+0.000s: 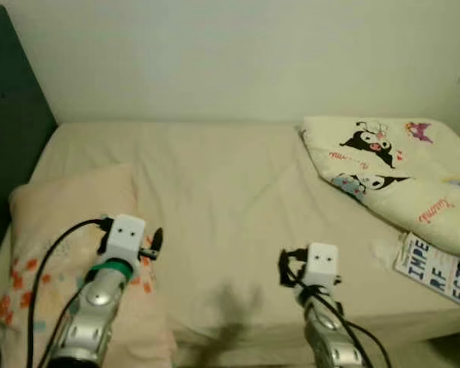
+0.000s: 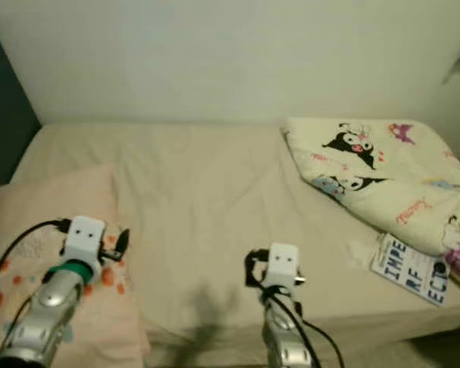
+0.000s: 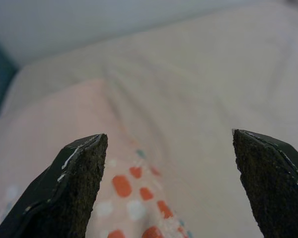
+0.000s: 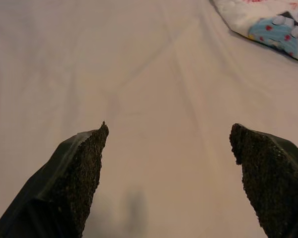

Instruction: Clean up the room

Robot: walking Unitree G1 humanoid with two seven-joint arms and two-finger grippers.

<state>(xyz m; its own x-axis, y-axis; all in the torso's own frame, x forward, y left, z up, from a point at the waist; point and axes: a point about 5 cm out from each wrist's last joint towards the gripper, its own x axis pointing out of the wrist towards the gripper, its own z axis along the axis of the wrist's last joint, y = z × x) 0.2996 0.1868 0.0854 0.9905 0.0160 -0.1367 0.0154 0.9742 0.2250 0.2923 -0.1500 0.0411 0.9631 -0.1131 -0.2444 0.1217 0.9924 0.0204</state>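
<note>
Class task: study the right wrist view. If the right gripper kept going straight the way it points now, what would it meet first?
Most likely the bare bed sheet. The right gripper, jaws open, aims along it; the cartoon-print blanket lies off to one side. Depth is unclear.

Head views (stereo) above bed (image 1: pixel 215 199)

A home bedroom: a beige-sheeted bed (image 1: pixel 215 199) fills mid-frame, pink spotted pillow (image 1: pixel 54 230) lower left, cartoon-print white quilt (image 1: pixel 399 172) upper right.
</note>
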